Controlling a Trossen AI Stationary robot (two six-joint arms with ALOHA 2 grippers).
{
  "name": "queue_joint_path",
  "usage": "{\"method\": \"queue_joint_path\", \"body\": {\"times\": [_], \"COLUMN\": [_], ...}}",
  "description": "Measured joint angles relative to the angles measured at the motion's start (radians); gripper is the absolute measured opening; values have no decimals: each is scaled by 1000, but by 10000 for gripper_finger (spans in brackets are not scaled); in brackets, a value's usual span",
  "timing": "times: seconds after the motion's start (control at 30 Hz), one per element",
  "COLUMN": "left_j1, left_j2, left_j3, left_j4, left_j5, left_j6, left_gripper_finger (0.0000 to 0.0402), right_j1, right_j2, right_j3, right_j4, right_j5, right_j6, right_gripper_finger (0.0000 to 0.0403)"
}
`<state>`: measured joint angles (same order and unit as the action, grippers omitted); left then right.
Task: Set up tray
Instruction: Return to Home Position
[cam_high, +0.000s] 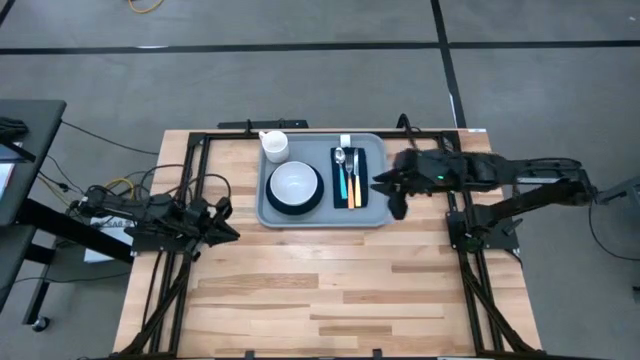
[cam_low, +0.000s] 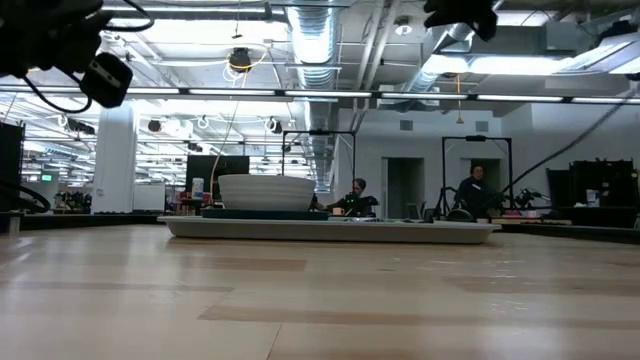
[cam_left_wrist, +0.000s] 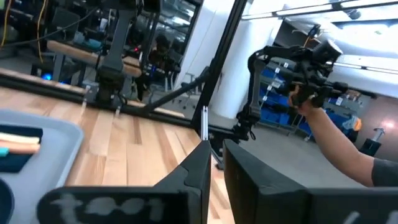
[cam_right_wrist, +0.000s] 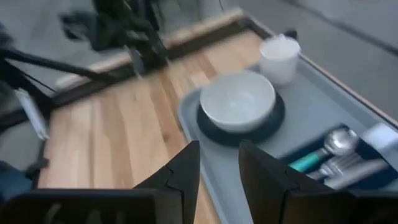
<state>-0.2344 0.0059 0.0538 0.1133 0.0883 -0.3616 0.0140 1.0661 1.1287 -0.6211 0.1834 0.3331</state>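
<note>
Pale wooden planks of the bench (cam_high: 330, 290) were pictured from above, ringed by black rails and grey floor. Toward the upper edge of that high view, between the two arms, the tray (cam_high: 322, 221) was laid flat on the bench with its long side running across.

On the tray's left half a dark navy plate (cam_high: 295, 210) was set, and a white bowl (cam_high: 295, 183) was placed on it. A white cup (cam_high: 274, 146) was stood upright in the corner above them. On the right half a dark napkin (cam_high: 363, 190) was spread. Cutlery was lined up on it side by side, a spoon (cam_high: 341, 165) with a teal handle at the left and an orange-handled piece (cam_high: 351, 188) just beside it.

The right gripper (cam_high: 387, 198) was held raised just beside the tray's right rim, its fingers parted and nothing grasped between them. The left gripper (cam_high: 228, 220) was parked near the bench's left side, well apart from the tray, released to a narrow gap with nothing held.

Beyond the bench, in the left wrist view, a person's hand (cam_left_wrist: 305, 96) was closed on a dark rig (cam_left_wrist: 261, 87).
</note>
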Motion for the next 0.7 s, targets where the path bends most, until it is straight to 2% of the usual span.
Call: {"method": "queue_joint_path", "body": {"times": [0.13,0.3,0.4,0.5,0.6,0.7], "left_j1": [0,0,0,0,1,1], "left_j2": [0,0,0,0,0,0], "left_j3": [-20,-26,-26,-26,-26,-26], "left_j4": [32,74,81,81,80,67], "left_j5": [-10,-16,-21,-43,-54,-68], "left_j6": [-31,-52,-53,-52,-41,5], "left_gripper_finger": [29,29,29,29,29,29], "right_j1": [-1,-2,-9,-4,30,65], "right_j2": [-189,-421,-518,-566,-572,-570], "right_j3": [-264,-670,-904,-1100,-1118,-1119], "right_j4": [245,701,959,1213,1159,1188], "right_j5": [-64,-240,-379,-447,-406,-366], "right_j6": [-36,-107,-109,-57,-31,-91], "right_gripper_finger": [102,102,102,102,102,102]}}
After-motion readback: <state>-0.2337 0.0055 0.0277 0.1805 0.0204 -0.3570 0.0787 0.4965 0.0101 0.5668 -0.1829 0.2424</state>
